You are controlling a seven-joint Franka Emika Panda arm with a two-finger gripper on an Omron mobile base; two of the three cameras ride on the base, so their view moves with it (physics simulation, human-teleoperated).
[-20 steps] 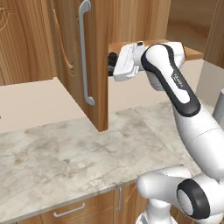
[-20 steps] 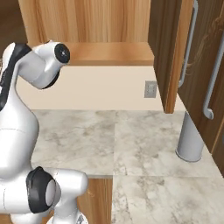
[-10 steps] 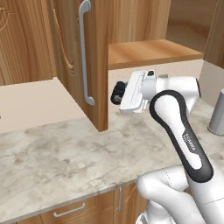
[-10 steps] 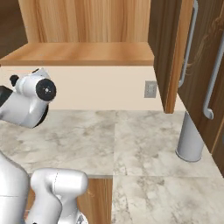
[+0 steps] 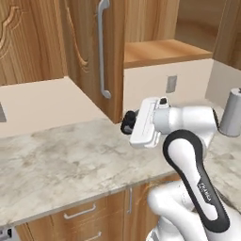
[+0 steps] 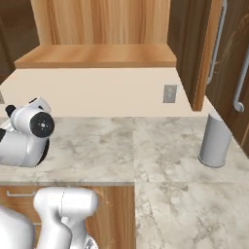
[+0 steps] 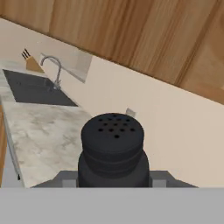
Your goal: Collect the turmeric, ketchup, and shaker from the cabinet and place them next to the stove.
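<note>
My gripper (image 5: 128,123) is shut on the shaker (image 5: 125,124), a black cylinder with a perforated top. It is held upright over the marble counter (image 5: 61,160), just below the open door of the brown wood cabinet (image 5: 89,52). Seen from the hand, the shaker (image 7: 112,140) stands between the fingertips of the gripper (image 7: 113,177). The cabinet's wooden shelf (image 5: 162,52) (image 6: 97,56) lies bare. The turmeric, the ketchup and the stove are out of view.
A grey cylinder (image 5: 231,113) (image 6: 215,141) stands on the counter at the right, near the other cabinet door (image 6: 209,48). A wall outlet (image 6: 169,94) sits under the shelf. A sink (image 7: 35,89) with a faucet (image 7: 54,70) lies further along the counter.
The arm has swung down and away from the cabinet shelf, carrying the shaker to just above the counter beside the open door.
</note>
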